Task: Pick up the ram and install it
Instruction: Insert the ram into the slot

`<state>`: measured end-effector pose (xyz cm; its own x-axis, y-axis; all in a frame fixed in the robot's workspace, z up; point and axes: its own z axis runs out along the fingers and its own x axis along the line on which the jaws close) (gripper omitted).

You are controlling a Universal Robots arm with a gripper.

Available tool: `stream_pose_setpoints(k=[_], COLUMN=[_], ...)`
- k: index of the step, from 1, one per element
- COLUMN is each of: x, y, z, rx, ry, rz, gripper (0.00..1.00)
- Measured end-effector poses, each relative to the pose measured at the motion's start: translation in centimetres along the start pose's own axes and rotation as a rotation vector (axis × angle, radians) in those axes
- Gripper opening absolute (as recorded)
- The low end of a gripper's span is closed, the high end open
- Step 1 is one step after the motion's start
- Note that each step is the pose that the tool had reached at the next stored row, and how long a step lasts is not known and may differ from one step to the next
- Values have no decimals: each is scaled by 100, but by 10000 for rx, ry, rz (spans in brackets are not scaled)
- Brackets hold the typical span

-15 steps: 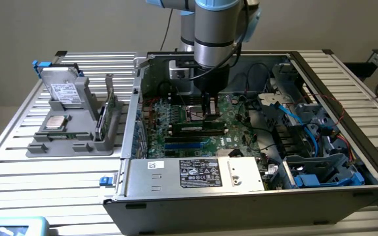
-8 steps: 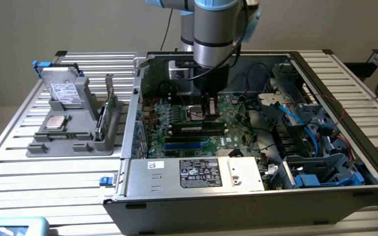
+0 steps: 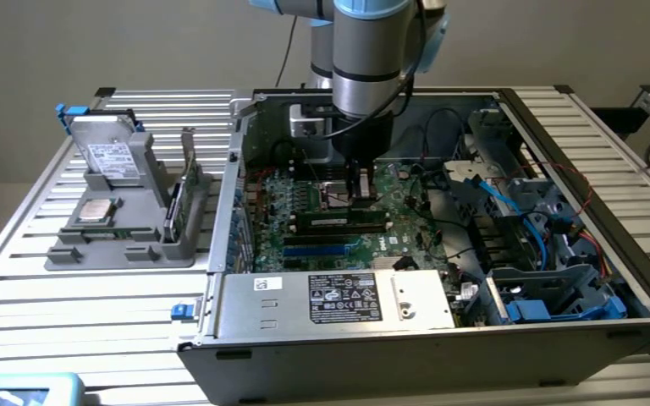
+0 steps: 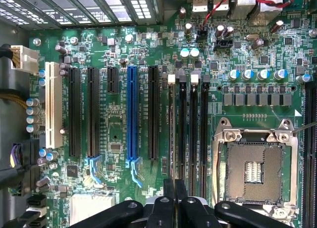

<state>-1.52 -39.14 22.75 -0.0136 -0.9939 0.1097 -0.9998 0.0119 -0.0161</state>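
The ram (image 3: 342, 222) (image 4: 172, 134) stands edge-up in a memory slot near the motherboard (image 4: 114, 134) centre, directly under the gripper (image 3: 359, 196) (image 4: 175, 184). The fingers are closed to a slit; whether they grip the ram cannot be told. Seating likely needs square alignment and even downward pressure.

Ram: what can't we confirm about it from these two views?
1. Exterior view: whether the ram is fully seated or just resting at its slot. It is too small to tell, and the arm blocks the board behind it.
2. Wrist view: the ends of the memory slots nearest the gripper are covered by it.
3. Exterior view: the thin part standing beside the hard drive in the grey holder is edge-on and can't be identified.
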Motion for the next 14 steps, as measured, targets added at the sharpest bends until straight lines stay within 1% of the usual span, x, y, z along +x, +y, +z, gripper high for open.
stream_pose_setpoints(k=[8,14], x=[0,-1], y=[1,7], z=[4,5], rx=[10,37], ry=[0,0], rz=[33,73], gripper=[12,12])
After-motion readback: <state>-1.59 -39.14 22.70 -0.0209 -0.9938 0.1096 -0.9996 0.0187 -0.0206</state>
